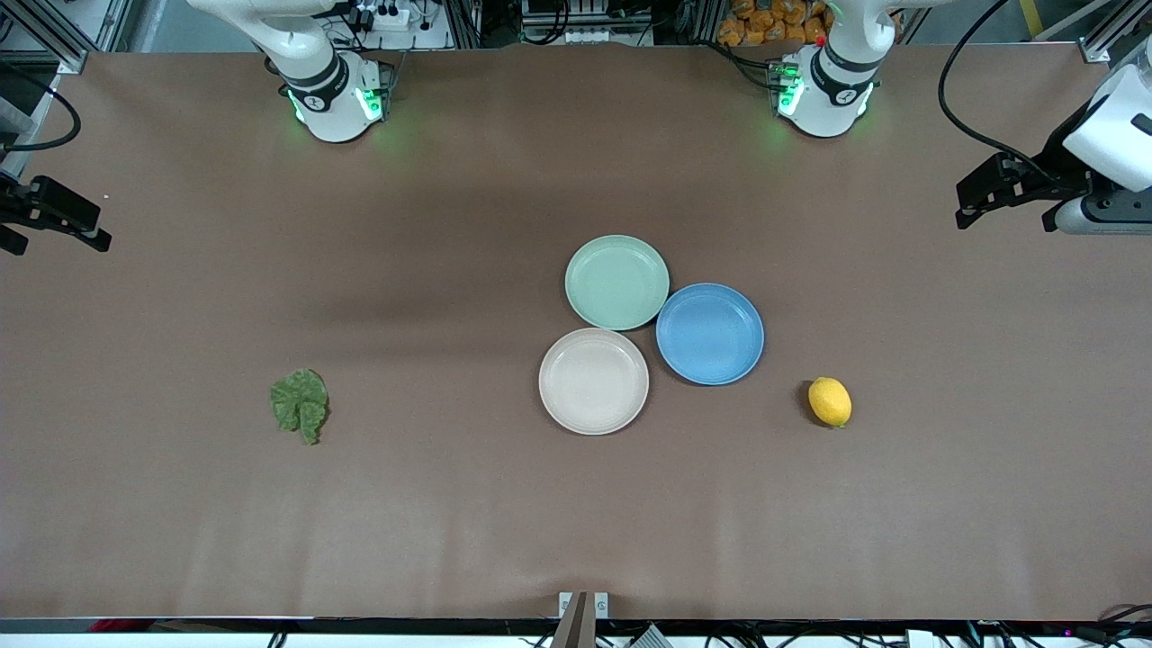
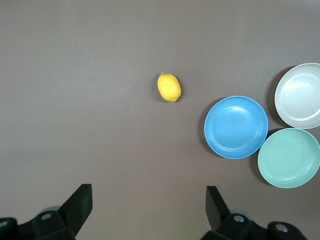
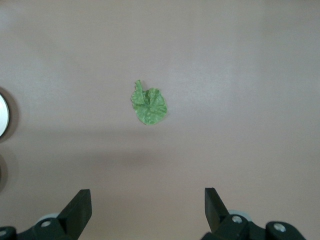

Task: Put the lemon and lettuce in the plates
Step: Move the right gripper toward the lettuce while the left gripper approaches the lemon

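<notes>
Left tool (image 2: 145,207) agape over table; lemon (image 1: 829,401), lettuce (image 1: 301,404) unplated

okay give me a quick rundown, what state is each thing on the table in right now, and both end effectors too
lemon: loose on the table, in no plate
lettuce: flat on the table, in no plate
mint green plate: empty
cream plate: empty
blue plate: empty
left end effector: open, high over the lemon's end of the table
right end effector: open, high over the lettuce's end
</notes>
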`<state>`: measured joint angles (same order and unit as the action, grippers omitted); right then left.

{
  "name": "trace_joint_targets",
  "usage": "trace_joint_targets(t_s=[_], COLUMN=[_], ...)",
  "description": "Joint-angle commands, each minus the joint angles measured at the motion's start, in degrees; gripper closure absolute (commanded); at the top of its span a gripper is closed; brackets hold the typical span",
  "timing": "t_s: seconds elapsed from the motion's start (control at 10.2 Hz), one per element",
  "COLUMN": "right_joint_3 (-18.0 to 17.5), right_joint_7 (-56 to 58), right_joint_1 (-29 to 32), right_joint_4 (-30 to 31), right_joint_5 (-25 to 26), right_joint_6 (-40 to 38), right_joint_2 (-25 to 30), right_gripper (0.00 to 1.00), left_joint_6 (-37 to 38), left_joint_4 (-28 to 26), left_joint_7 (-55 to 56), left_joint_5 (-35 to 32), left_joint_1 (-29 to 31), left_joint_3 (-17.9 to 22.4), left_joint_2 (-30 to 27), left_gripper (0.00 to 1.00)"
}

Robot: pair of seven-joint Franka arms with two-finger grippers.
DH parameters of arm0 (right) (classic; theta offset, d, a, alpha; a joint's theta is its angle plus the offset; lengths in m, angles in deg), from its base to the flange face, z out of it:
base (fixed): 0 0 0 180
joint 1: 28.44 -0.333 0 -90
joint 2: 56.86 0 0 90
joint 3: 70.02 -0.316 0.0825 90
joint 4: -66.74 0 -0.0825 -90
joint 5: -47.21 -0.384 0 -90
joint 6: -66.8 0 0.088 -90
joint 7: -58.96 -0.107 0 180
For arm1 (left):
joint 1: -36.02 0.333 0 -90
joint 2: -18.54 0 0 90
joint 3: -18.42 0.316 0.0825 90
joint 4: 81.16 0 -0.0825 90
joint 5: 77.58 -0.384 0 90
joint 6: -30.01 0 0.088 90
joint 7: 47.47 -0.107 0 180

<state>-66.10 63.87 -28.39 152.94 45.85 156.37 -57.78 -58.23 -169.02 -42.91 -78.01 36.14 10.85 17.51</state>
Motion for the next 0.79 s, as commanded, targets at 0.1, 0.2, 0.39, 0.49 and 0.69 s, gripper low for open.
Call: trace_joint_targets(t_s=[0.1,0.2,0.39,0.49,0.69], right_joint_3=[-0.2,-0.2,0.0,-0.1,-0.2], right_joint_7=[0.6,0.6,0.7,0.7,0.7], right_joint_1=[0.6,0.6,0.4,0.3,0.0], right_joint_4=[1.1,1.9,3.7,4.4,6.2], right_joint_5=[0.0,0.0,0.0,0.0,0.0], right_joint_6=[0.3,0.4,0.8,1.4,3.3], right_joint_2=[-0.5,-0.5,-1.2,-2.4,-4.2], right_gripper=[0.0,0.0,0.0,0.0,0.0], left_joint_6=[1.1,1.1,1.0,0.8,-1.4], left_joint_4=[1.2,1.2,1.1,1.2,1.0], left_joint_7=[0.0,0.0,2.0,2.9,3.1], left_joint_5=[1.1,1.1,1.0,1.0,1.7], left_joint_1=[0.6,0.6,0.1,0.0,0.2], left_joint_3=[-0.3,-0.3,-0.3,-0.3,-0.3], left_joint_2=[0.1,0.3,0.8,1.9,4.2], left_gripper=[0.0,0.0,0.0,0.0,0.0])
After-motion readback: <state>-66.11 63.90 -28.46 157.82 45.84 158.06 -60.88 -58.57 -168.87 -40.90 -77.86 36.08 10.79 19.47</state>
